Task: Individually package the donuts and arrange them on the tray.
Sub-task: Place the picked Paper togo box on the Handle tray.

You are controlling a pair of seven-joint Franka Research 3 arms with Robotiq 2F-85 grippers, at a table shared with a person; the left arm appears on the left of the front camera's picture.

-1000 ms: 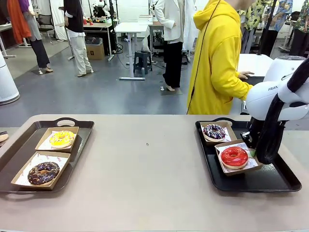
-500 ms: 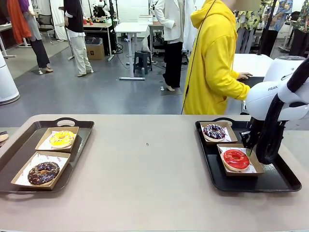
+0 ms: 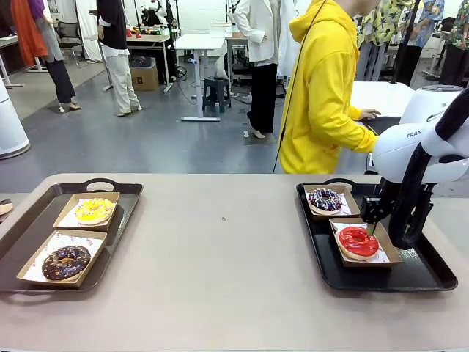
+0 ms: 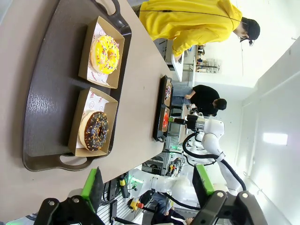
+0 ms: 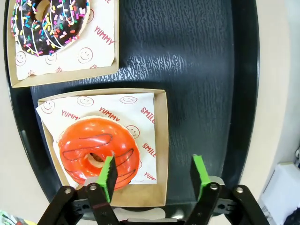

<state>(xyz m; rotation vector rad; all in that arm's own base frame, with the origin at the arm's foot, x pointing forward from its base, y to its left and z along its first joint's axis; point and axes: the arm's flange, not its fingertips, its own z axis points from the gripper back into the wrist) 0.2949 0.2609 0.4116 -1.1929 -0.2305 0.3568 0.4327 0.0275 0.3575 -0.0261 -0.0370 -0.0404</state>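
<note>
The glossy red donut (image 3: 358, 241) (image 5: 99, 152) lies in a brown cardboard box (image 5: 159, 140) on the black right tray (image 3: 410, 275). My right gripper (image 3: 371, 218) (image 5: 153, 176) hangs open just above that box's edge, one finger over the donut and nothing held. The dark purple donut (image 3: 325, 199) (image 5: 49, 23) sits boxed behind it. On the left tray (image 3: 121, 220) (image 4: 47, 93) lie the yellow donut (image 3: 94, 210) (image 4: 105, 54) and the chocolate donut (image 3: 66, 262) (image 4: 96, 131), each in a box. My left gripper (image 4: 147, 187) is open, well back from that tray.
A person in a yellow hoodie (image 3: 322, 95) stands at the far side, turned toward another table. Bare tabletop (image 3: 220, 249) stretches between the two trays. The right tray has free room on its near right part (image 5: 197, 70).
The red donut's box, tilted up a second ago, now lies flat on the right tray. My right gripper has let go of it and risen a little.
</note>
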